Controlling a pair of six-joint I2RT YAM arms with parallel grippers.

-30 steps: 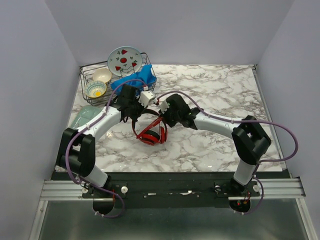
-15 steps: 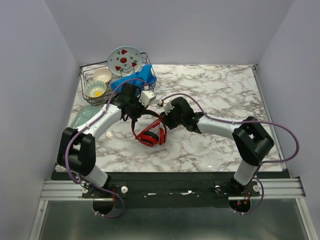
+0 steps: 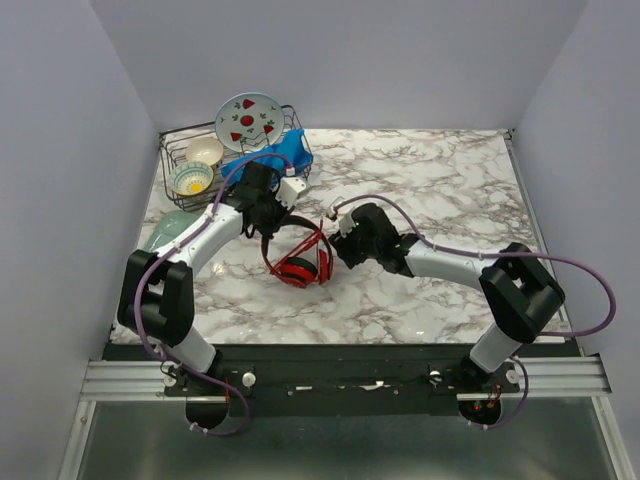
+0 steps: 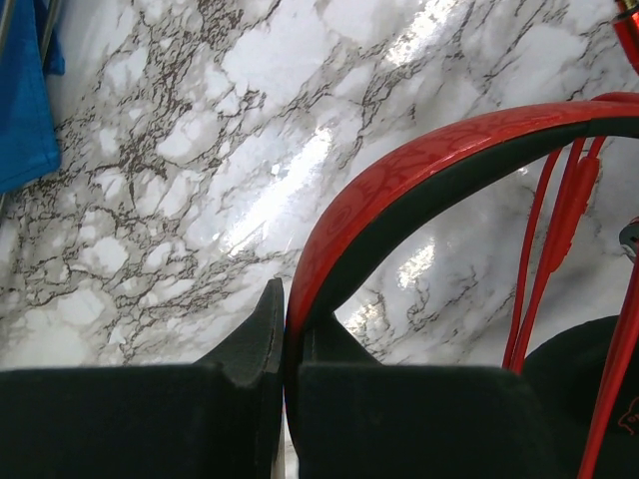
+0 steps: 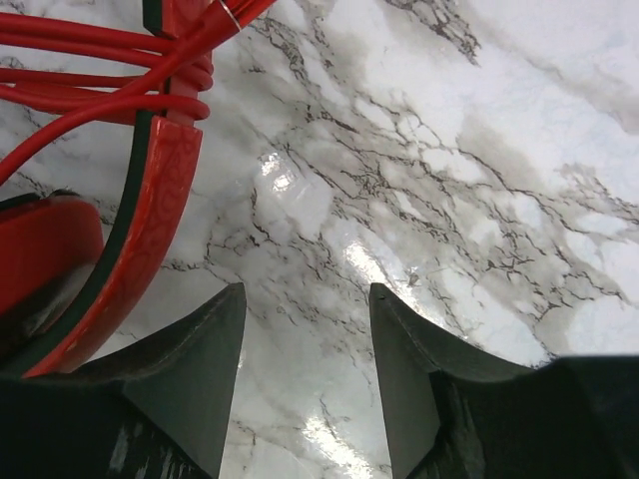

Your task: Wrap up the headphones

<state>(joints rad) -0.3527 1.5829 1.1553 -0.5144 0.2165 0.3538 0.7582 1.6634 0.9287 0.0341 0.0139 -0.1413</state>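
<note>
The marble table (image 3: 440, 180) carries a wire dish rack (image 3: 172, 152) in its far-left corner, holding a patterned plate (image 3: 247, 121), two bowls (image 3: 191, 179) and a blue cloth (image 3: 280, 155). The headphones (image 3: 298, 262) lie left of table centre, near the arms, with the ear cups towards the near edge and the headband arching away towards the rack. The left gripper (image 4: 290, 334) sits at the far-left part of the headband (image 4: 429, 160). Its fingers are pressed together on the band, pinching the red outer face and the black lining between them. The right gripper (image 5: 305, 329) sits just right of the headphones with its fingers spread over bare marble, gripping nothing. In the right wrist view the band runs just beside its left finger (image 5: 205, 349); contact cannot be determined. The red cable (image 5: 80, 100) shows several loops crossing the band. One red ear cup (image 5: 40, 249) lies left of the band.
</note>
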